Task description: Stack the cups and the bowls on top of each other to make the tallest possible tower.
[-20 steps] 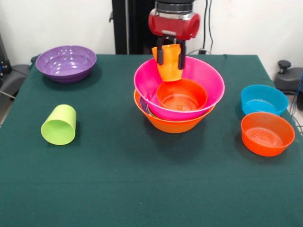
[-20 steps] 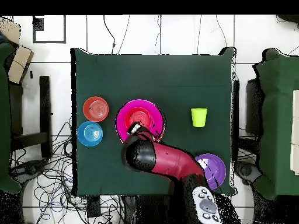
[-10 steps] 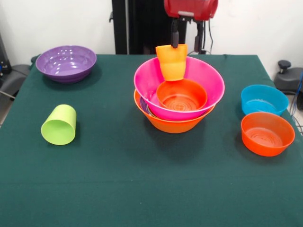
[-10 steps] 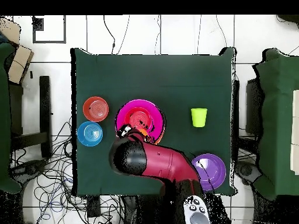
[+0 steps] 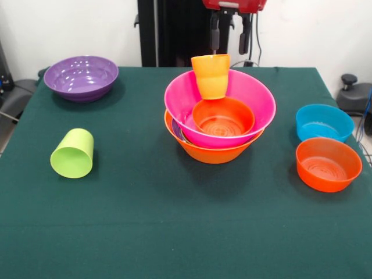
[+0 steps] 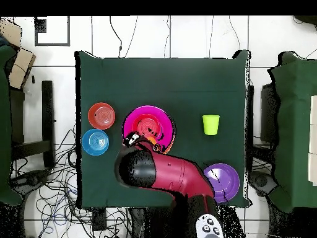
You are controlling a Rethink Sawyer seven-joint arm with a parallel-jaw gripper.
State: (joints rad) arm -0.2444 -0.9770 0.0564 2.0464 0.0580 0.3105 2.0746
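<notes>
Below empty hand (image 5: 230, 39), orange cup (image 5: 211, 75)

Robotics lab or test room, not a home. A table (image 6: 186, 80) draped in dark green cloth stands on a pale tiled floor (image 6: 155, 34), with loose black cables (image 6: 59, 198) tangled around its sides. A red arm (image 6: 173, 173) reaches over the table. Bare white wall (image 5: 75, 29) behind, black pedestal column (image 5: 168, 32) against it. Dark seats (image 6: 294, 124) flank the table. Bright plastic bowls (image 5: 220, 107) sit laid out as test props.
</notes>
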